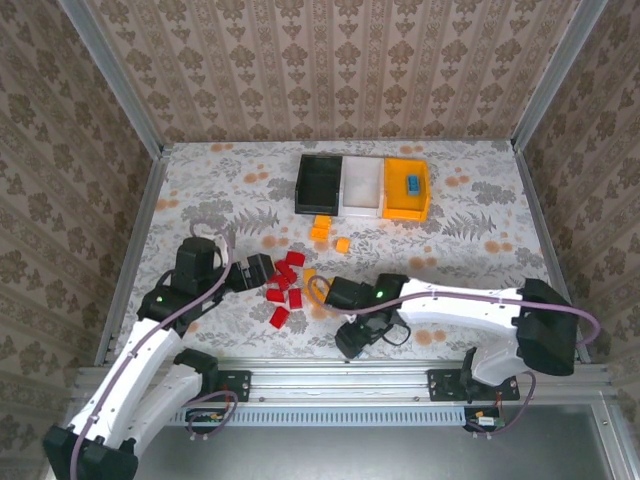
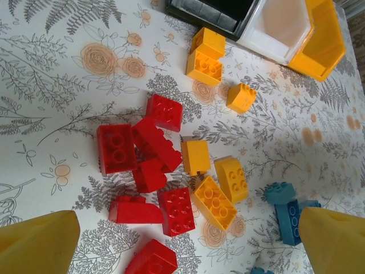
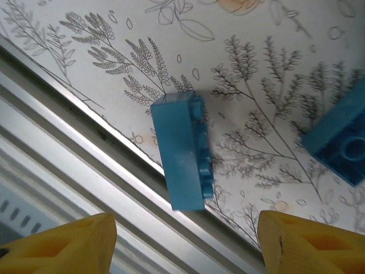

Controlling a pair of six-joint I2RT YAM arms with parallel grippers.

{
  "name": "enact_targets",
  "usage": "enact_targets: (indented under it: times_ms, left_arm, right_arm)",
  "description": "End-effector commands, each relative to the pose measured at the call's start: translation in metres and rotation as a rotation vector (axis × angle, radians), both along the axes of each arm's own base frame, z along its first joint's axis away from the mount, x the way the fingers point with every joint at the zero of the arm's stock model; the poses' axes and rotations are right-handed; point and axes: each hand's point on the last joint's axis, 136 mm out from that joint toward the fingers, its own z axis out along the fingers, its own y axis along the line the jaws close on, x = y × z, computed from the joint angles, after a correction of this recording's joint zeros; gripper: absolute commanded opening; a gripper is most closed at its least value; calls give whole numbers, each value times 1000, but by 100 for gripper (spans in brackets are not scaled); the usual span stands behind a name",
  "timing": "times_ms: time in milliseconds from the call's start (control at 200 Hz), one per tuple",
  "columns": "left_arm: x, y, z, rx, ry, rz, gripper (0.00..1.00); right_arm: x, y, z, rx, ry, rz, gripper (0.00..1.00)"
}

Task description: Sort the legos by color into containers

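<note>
Red legos (image 1: pixel 284 288) lie clustered at the table's front centre, seen closer as red bricks (image 2: pixel 149 151) with orange legos (image 2: pixel 214 201) beside them. More orange bricks (image 2: pixel 206 63) sit near the trays. The black tray (image 1: pixel 318 183), white tray (image 1: pixel 362 184) and yellow-orange tray (image 1: pixel 422 206) stand joined at the back; a blue brick (image 1: pixel 412 184) lies in the yellow-orange one. My left gripper (image 1: pixel 262 270) (image 2: pixel 188 254) hangs open above the red cluster. My right gripper (image 1: pixel 352 338) (image 3: pixel 188 248) is open over a blue lego (image 3: pixel 183 151) lying on its side at the table's front edge.
An aluminium rail (image 3: pixel 80 154) runs right along the front edge under the right gripper. Another blue brick (image 3: pixel 340 141) lies nearby, and blue bricks (image 2: pixel 288 210) sit to the right of the orange ones. Patterned walls enclose the table.
</note>
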Motion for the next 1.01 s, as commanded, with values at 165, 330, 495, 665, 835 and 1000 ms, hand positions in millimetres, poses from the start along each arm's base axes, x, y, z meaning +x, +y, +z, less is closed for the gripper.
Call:
enact_targets:
  times_ms: [165, 330, 495, 665, 835, 1000]
  left_arm:
    - [-11, 5, -15, 2, 61, 24, 100]
    - [-11, 6, -12, 13, 59, 20, 100]
    - [-12, 7, -14, 19, 65, 19, 100]
    - [-12, 8, -14, 22, 64, 21, 100]
    - [-7, 6, -10, 20, 58, 18, 100]
    - [0, 3, -3, 24, 44, 2, 100]
  right_arm:
    - [4, 9, -31, -59, -38, -14, 65]
    - [8, 11, -47, -90, -46, -15, 56]
    - [13, 9, -56, -116, -65, -26, 42]
    - [22, 4, -42, -125, -118, -41, 22]
    - [59, -4, 8, -51, -192, -113, 21]
    - [153, -47, 83, 55, -305, -333, 21]
